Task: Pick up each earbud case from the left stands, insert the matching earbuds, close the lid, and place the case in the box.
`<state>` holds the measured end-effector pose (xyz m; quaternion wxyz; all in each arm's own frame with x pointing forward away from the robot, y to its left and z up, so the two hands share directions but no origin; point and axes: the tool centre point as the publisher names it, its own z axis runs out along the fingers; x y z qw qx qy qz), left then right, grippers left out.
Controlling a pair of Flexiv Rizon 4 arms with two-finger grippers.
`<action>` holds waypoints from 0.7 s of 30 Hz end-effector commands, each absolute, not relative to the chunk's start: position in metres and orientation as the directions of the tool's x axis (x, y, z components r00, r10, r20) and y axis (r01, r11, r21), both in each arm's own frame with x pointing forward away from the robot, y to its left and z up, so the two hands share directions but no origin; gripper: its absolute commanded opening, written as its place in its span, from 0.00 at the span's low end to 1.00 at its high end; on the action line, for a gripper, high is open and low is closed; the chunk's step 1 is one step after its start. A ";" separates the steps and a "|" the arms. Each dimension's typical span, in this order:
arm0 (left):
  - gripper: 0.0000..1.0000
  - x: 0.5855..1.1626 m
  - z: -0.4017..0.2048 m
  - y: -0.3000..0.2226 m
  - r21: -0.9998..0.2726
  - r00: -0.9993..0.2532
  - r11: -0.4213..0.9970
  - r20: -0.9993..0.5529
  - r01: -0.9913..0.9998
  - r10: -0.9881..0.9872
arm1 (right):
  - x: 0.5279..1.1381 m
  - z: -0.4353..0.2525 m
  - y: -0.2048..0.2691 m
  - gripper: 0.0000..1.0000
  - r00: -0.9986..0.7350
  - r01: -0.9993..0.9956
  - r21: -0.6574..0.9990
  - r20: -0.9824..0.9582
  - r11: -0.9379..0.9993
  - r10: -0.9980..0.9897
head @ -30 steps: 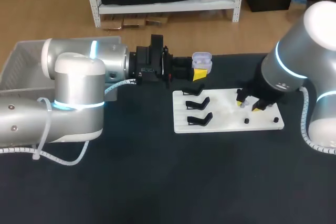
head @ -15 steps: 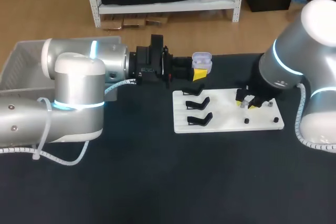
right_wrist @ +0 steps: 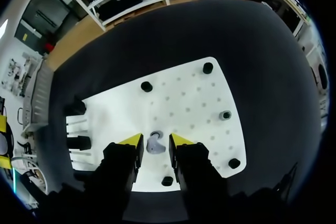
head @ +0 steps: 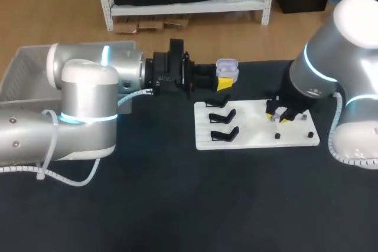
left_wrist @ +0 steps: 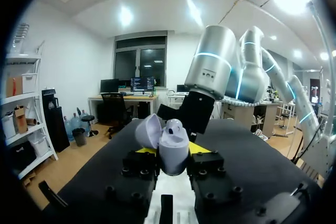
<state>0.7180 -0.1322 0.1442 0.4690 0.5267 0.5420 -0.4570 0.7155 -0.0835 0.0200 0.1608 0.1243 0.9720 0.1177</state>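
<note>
Left wrist view: our left hand point(left_wrist: 174, 151) clamps a smooth, rounded, pale grey case point(left_wrist: 172, 141), lid flipped open, above the dark matte tabletop point(left_wrist: 249, 156). Our right hand point(right_wrist: 155, 141) points straight down over a small grey earbud point(right_wrist: 154, 144) on the white perforated board point(right_wrist: 194, 103). It does not grip the earbud yet.

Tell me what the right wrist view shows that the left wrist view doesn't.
Only the right wrist view: a small earbud lying between the open fingers of the right hand, plus the black pegs around it. Only the left wrist view: the open earbud case clamped in the left hand, lid tipped back, with the right arm beyond it. Both: the white board and the dark table.
</note>
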 end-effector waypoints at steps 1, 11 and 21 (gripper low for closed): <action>0.00 0.717 0.143 -0.132 0.004 0.000 0.032 -0.991 0.999 0.135 | 0.714 0.021 -0.084 0.30 -0.917 0.207 0.266 -0.283 0.941 0.282; 0.00 0.717 0.143 -0.132 0.004 0.000 0.032 -0.991 0.999 0.135 | 0.713 0.022 -0.085 0.16 -0.916 0.215 0.264 -0.280 0.940 0.288; 0.00 0.717 0.143 -0.132 0.004 0.000 0.032 -0.991 0.999 0.135 | 0.713 0.025 -0.082 0.00 -0.923 0.202 0.247 -0.275 0.948 0.268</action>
